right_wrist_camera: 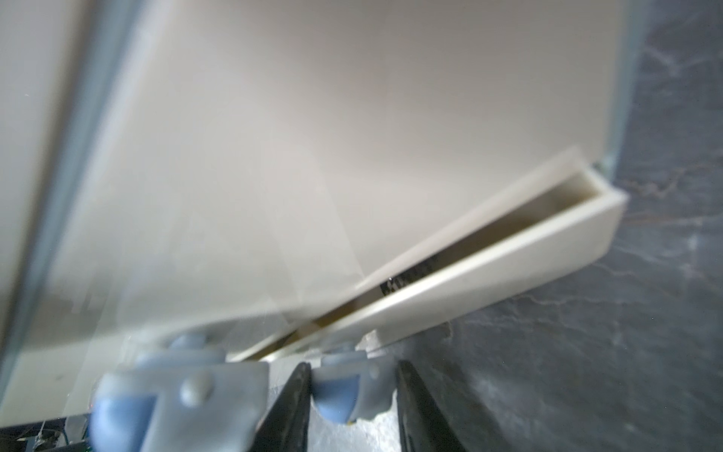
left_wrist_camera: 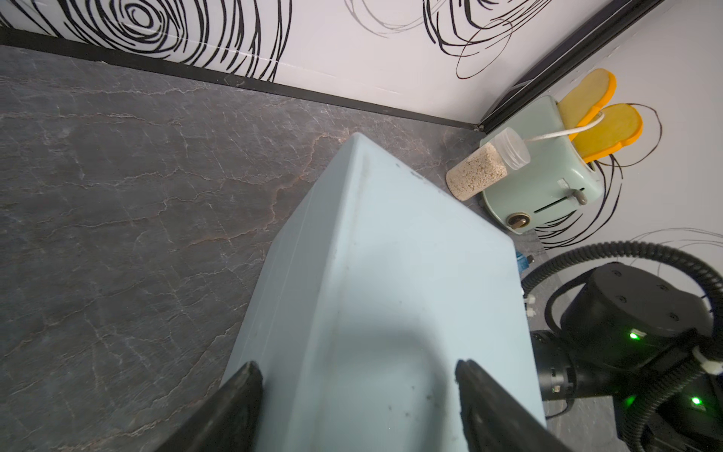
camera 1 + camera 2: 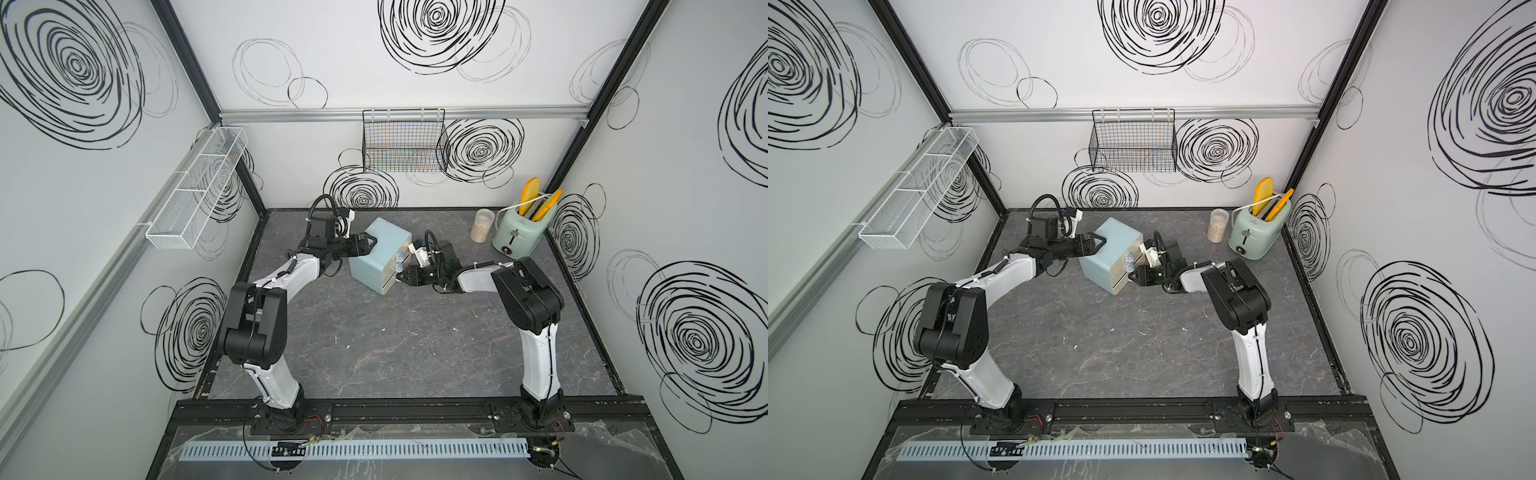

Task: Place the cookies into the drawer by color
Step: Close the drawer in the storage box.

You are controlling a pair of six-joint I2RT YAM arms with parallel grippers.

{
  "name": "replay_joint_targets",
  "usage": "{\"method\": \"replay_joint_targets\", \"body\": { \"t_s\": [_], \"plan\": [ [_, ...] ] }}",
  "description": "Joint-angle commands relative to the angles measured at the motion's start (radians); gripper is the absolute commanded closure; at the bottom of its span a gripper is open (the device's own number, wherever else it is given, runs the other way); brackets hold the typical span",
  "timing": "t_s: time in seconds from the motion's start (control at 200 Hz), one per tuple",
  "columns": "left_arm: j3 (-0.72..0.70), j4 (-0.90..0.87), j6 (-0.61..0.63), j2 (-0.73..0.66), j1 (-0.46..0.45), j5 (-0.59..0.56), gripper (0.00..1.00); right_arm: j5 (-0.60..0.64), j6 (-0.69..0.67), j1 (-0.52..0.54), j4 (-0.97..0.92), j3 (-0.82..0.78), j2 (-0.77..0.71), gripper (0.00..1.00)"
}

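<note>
**A:** How is the right gripper (image 1: 352,367) set?

**B:** Its black fingers (image 1: 291,411) are clamped on the clear bluish round knob (image 1: 344,395) of the cream bottom drawer (image 1: 508,250), one finger on each side of the knob.

**A:** And the drawer?

**B:** It stands out a little way from the pale-blue rounded cabinet (image 3: 384,243), just above the counter. In the narrow gap there is a bit of black crinkly foil packet (image 1: 405,280). The rest of the packet is hidden inside. The knobs of the two upper drawers (image 3: 401,254) sit just beside the gripper.

**A:** What about the left gripper (image 2: 358,366)?

**B:** Its jaws are wide apart and clasp nothing. It sits at the cabinet's left end, with one finger on either side of an upper edge. The views do not show whether it presses on the cabinet.

**A:** Where is the cabinet?

**B:** It stands on the dark grey marbled counter (image 3: 374,345), around the far middle, with its drawer fronts turned to the right.

**A:** And farther out?

**B:** A mint-green toaster (image 3: 517,232) stands in the far right corner, with two yellow toast slices (image 3: 531,193) sticking up from it. A clear jar of pale grains (image 3: 481,226) is just left of the toaster. A black wire basket (image 3: 405,141) hangs on the far wall. A white mesh shelf (image 3: 195,191) hangs on the left wall.
</note>
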Motion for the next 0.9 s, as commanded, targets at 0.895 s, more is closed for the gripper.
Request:
{"method": "replay_joint_targets", "body": {
  "t_s": [0.895],
  "plan": [
    [-0.009, -0.023, -0.034, -0.087, 0.001, -0.041, 0.13, 0.046, 0.014, -0.002, 0.159, -0.152, -0.075, 0.35]
  ]
}}
